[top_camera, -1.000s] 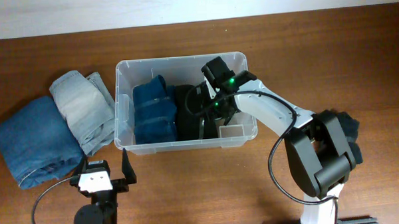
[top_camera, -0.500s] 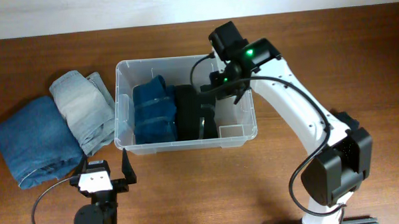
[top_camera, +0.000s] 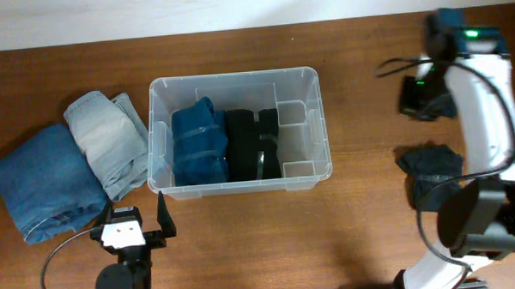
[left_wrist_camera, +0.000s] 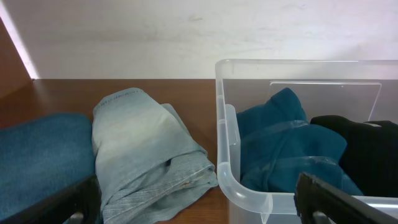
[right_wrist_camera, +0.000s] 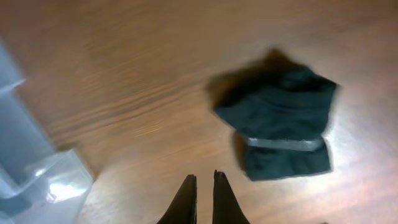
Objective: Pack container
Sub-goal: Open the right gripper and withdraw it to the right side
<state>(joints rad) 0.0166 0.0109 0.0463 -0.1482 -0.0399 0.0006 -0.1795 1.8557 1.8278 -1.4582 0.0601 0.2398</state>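
The clear plastic container (top_camera: 234,75) stands at mid-table. It holds a folded blue garment (top_camera: 197,147) on the left and a folded black garment (top_camera: 251,145) beside it; its right part is bare. The container's corner shows in the left wrist view (left_wrist_camera: 227,174) and in the right wrist view (right_wrist_camera: 37,180). My right gripper (top_camera: 421,100) hovers over the table to the right of the container, its fingers nearly together and empty (right_wrist_camera: 202,179). A dark folded garment (top_camera: 430,164) lies just ahead of it (right_wrist_camera: 280,124). My left gripper (top_camera: 131,216) is open and empty in front of the container (left_wrist_camera: 196,199).
Folded light-blue jeans (top_camera: 107,141) and folded dark-blue jeans (top_camera: 44,182) lie on the table left of the container; the light ones touch its left wall (left_wrist_camera: 143,149). A pale wall runs along the far table edge.
My right arm has lifted out of the container and swung right, to above the table near the dark garment. The black garment stays in the container. The left arm has not moved.
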